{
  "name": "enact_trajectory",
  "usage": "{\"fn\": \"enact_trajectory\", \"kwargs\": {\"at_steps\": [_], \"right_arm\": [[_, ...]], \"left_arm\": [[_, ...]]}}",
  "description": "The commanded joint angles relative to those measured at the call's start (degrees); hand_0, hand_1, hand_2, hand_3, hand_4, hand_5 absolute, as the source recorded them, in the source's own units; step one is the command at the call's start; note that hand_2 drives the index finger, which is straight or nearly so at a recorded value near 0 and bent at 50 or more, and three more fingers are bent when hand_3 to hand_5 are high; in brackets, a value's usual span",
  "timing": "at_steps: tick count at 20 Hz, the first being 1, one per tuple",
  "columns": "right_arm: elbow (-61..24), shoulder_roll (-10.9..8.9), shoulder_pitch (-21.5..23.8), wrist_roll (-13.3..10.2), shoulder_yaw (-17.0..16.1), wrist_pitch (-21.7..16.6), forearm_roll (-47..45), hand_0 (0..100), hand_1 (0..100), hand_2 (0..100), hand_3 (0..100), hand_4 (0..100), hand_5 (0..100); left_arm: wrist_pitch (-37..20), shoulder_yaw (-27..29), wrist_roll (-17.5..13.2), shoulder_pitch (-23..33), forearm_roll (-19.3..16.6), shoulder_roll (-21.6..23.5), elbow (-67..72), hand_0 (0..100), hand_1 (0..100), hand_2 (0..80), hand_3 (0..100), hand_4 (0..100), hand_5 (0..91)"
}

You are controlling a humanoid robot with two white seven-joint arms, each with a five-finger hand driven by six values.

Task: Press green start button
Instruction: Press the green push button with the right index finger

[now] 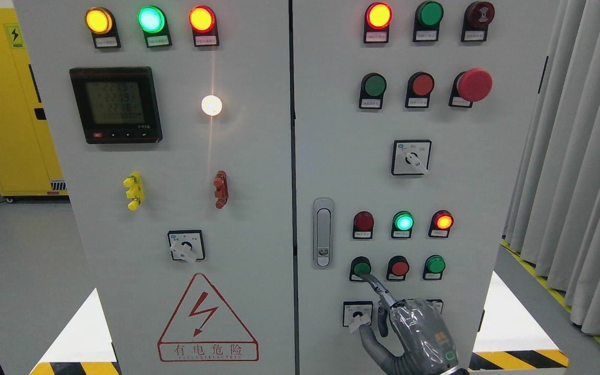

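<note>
I am holding the right hand (pixel 414 333) with its index fingertip (pixel 366 276) extended onto the green start button (pixel 361 268), lower row, far left of three; other fingers curled, gripping nothing. It's looking rigid and spring-loaded, so I'm pushing squarely on its centre.

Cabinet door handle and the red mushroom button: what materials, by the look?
Door handle: seemingly metal, satin silver, with soft grey sheen and a keyhole at its lower end; plated plastic is possible. Red mushroom button: likely moulded plastic, matte red, evenly coloured without sharp glints. Cabinet panel: apparently painted sheet metal, flat light grey.
</note>
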Motion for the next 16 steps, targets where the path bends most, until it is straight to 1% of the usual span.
{"fn": "enact_trajectory", "kwargs": {"at_steps": [1,11,16], "right_arm": [[2.47,0.05,-0.91,0.08,0.06,0.11,-0.24,67,79,0,89,100,97],[2.56,0.05,-1.17,0.08,-0.20,0.02,-0.60,69,79,0,89,100,97],[1.16,0.05,-0.91,-0.44,-0.29,-0.24,-0.77,70,80,0,88,100,97]], "left_arm": [[0.02,0.00,0.02,-0.02,0.00,0.00,0.03,12,56,0.0,0,0,0.0],[0.02,0.00,0.02,-0.02,0.00,0.00,-0.06,12,56,0.0,0,0,0.0],[0.02,0.00,0.02,-0.02,0.00,0.00,-0.06,12,56,0.0,0,0,0.0]]}}
